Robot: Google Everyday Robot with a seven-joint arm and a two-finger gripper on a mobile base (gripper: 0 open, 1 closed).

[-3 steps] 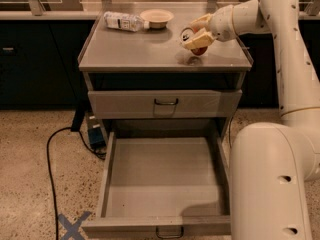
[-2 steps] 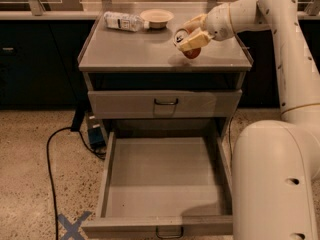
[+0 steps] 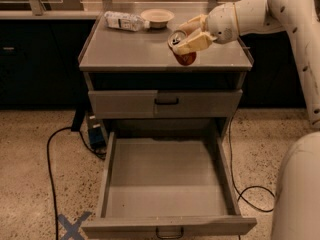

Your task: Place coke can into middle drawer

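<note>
The coke can [image 3: 183,55] is red-orange with a silver top and is held tilted in my gripper [image 3: 187,38] above the right part of the cabinet top [image 3: 130,49]. The gripper's tan fingers [image 3: 196,42] are shut around the can's upper half, and the arm reaches in from the right. The middle drawer [image 3: 167,184] stands pulled open below, a wide grey tray with nothing in it and a small dark loop handle at its front edge. The can is above and behind the drawer tray, over the cabinet's front right area.
A clear plastic bottle with a white label [image 3: 122,20] lies at the back left of the cabinet top, next to a shallow bowl [image 3: 157,17]. The upper drawer [image 3: 165,103] is closed. Cables [image 3: 50,154] run over the floor at left and right. A blue X mark [image 3: 72,225] is on the floor.
My gripper has moved left and toward the cabinet's front with the can, which is now lifted and tilted over the cabinet top.
</note>
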